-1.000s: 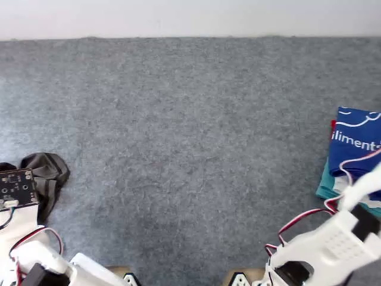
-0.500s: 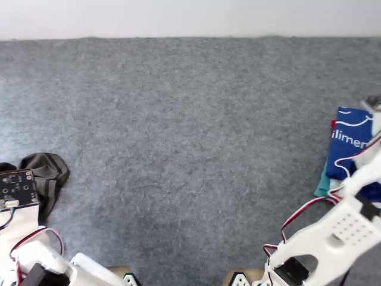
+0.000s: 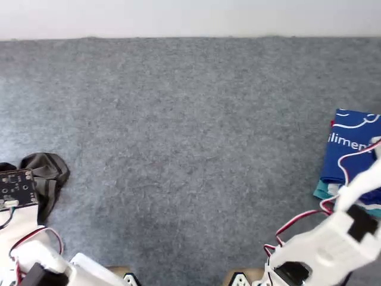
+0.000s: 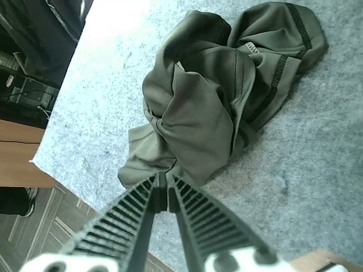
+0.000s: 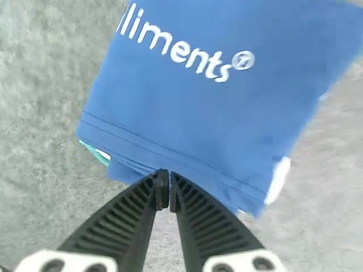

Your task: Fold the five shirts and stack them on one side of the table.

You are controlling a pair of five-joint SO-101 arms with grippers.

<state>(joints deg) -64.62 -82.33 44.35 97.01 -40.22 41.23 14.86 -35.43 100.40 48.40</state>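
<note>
Plainly, the left gripper (image 4: 163,192) has its fingers pressed together, tips at the near edge of the crumpled olive shirt (image 4: 210,107), which spreads beyond them on the grey table (image 4: 317,170). The right gripper (image 5: 163,190) is likewise closed, tips at the hem of the folded blue shirt (image 5: 215,102), which lies on a teal shirt (image 5: 93,150).

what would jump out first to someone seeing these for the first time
The blue folded shirt with white print stands out, lying atop a stack at the table's right edge, a teal shirt peeking from under it. At the left edge, a dark olive shirt lies crumpled on the grey felt. Each shut gripper hangs over one: the right gripper at the blue hem, the left gripper at the olive heap.
</note>
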